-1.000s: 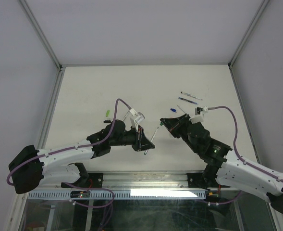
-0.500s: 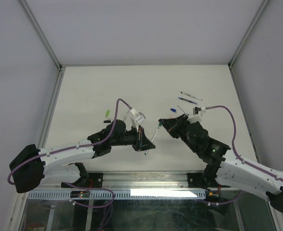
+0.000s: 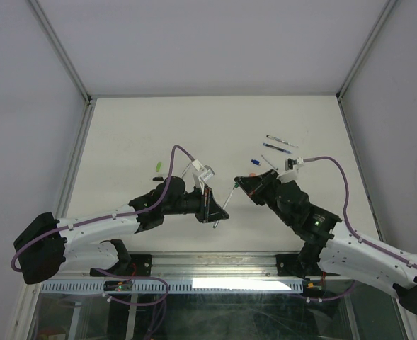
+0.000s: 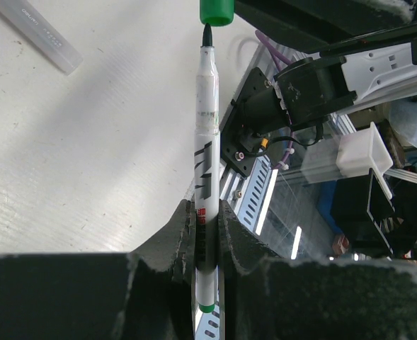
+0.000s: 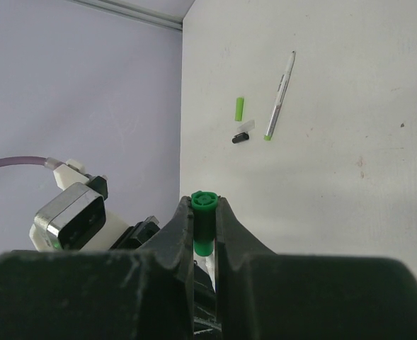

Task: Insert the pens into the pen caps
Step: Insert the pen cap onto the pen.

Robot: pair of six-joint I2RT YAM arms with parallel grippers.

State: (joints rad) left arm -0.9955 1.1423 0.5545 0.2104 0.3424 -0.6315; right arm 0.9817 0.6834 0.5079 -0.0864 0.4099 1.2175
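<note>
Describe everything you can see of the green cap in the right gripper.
The green cap is a short, stubby tube of smooth, plastic-looking material. Its closed end is moulded with small notches and faces the right wrist camera. The right gripper pinches it from both sides. Its open mouth points toward the pen clamped in the left gripper. The pen's dark tip sits right at that mouth, not visibly pushed in.

The left pincer [image 4: 207, 216] and right pincer [image 5: 204, 210] are crowding the middle, their marker [image 4: 207, 134] and dark green cap [image 5: 204, 228] nearly closing the gap. Ballpoints [image 3: 280, 139] are lying beyond the right pincer, a lime green cap [image 3: 158, 166] and black cap [image 3: 155, 179] beyond the left — the far surface [image 3: 208, 120] is lying open.
</note>
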